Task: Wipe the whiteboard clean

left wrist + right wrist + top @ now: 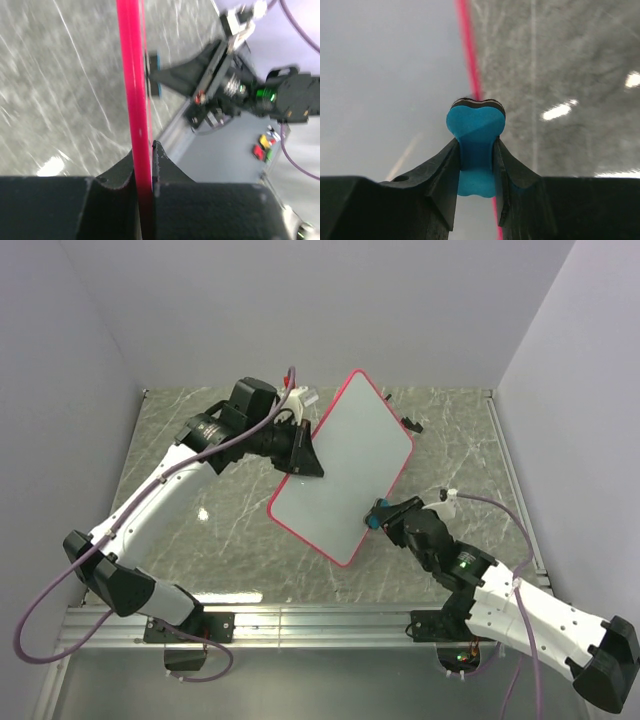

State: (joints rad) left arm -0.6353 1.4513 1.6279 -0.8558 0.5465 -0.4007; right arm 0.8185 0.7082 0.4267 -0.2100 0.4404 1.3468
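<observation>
A rectangular white whiteboard (pixel 345 465) with a thin pink-red frame and rounded corners sits at the centre of the overhead view. It is turned on a diagonal from upper right to lower left, above a grey marbled table (pixel 200 520). Whether its lower corner rests on the table cannot be told.

The left gripper (pixel 300 452) reaches in from the upper left and is clenched on the board's left long edge. In the left wrist view its black fingers (pixel 165 167) pinch the pink-red frame between them.

The right gripper (pixel 378 515) comes from the lower right. It grasps a small blue foam eraser (pixel 475 130) with a thin black and white layer at its tip. The eraser meets the board close to the frame on the right long edge, about halfway along.
</observation>
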